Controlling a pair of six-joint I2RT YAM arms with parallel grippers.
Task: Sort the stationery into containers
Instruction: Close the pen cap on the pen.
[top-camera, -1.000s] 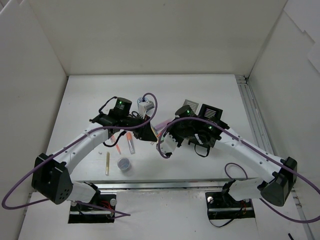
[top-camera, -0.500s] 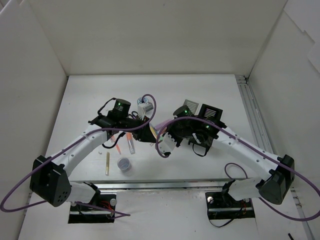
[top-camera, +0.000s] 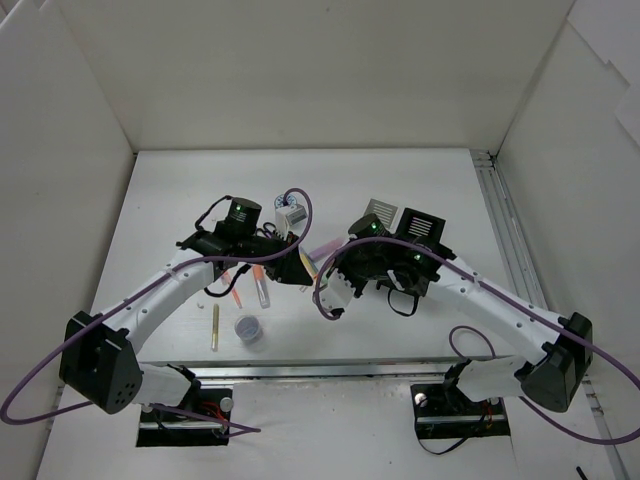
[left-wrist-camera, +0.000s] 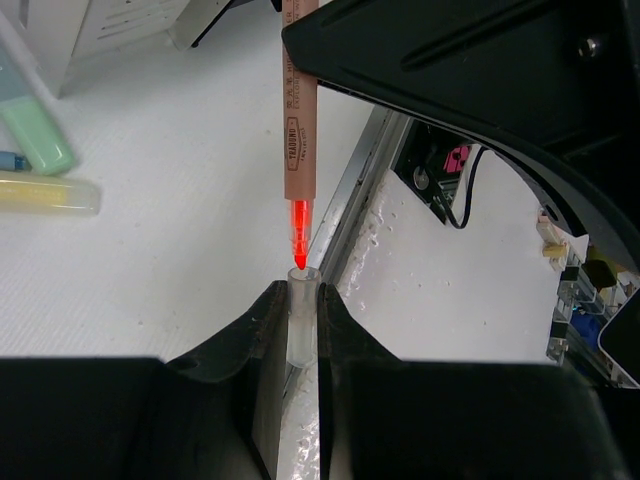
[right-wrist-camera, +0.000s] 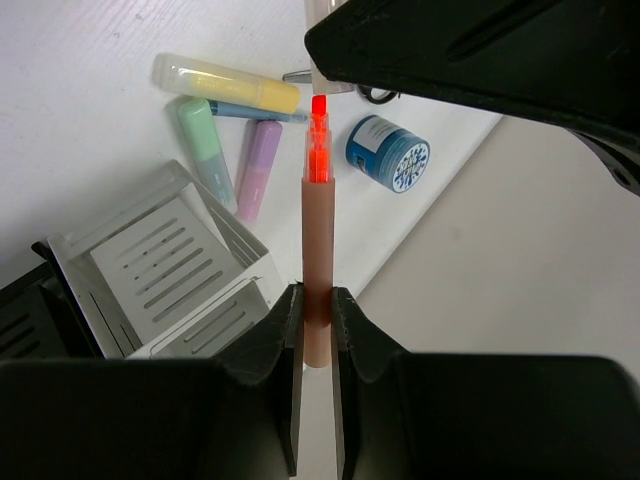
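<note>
So: marker (left-wrist-camera: 299, 150) tip at cap (left-wrist-camera: 301, 322) mouth, L hand (left-wrist-camera: 300, 302).

peach marker (right-wrist-camera: 318, 270), blue patterned tin (right-wrist-camera: 388, 153)

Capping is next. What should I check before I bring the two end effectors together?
1. Right end effector shut on marker: ok.
2. Left end effector shut on cap: ok.
3. Cap mouth faces the tip: ok.
4. Tip in line with the cap: ok in the left wrist view; cannot tell in the right wrist view, where the cap is hidden.
5. Tip not yet seated in the cap, a small gap shows: ok.
6. Organizer compartment open for the drop-off: ok.
</note>
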